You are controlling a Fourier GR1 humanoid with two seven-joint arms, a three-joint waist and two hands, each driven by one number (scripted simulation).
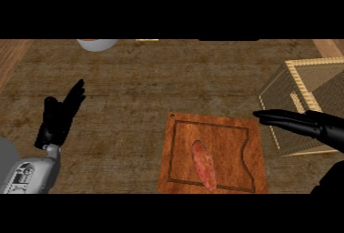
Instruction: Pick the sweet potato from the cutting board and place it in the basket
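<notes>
Right hand: your right hand (306, 124) comes in from the right edge with its fingers (275, 117) straight and close together, pointing left, holding nothing.
Sweet potato: the sweet potato (204, 165) lies below and to the left of those fingertips, apart from them, long and reddish, running lengthwise down the cutting board.
Cutting board: the wooden cutting board (235, 136) sits under and below your right fingertips; its upper right corner is just beneath them, and you can see a grooved border and a small hole near its upper left corner.
Basket: the woven basket (295, 77) stands just behind and to the right of your right fingers, its light rim at the top, its near wall beside the board's right edge.
Left hand: your left hand (59, 119) shows at the left, resting open, fingers straight and pointing up, touching nothing, well apart from the board.
Bowl: a pale bowl (97, 44), cut off by the top edge, lies far beyond your left fingertips.
Counter: the brown counter (168, 77) carries all of it.
</notes>
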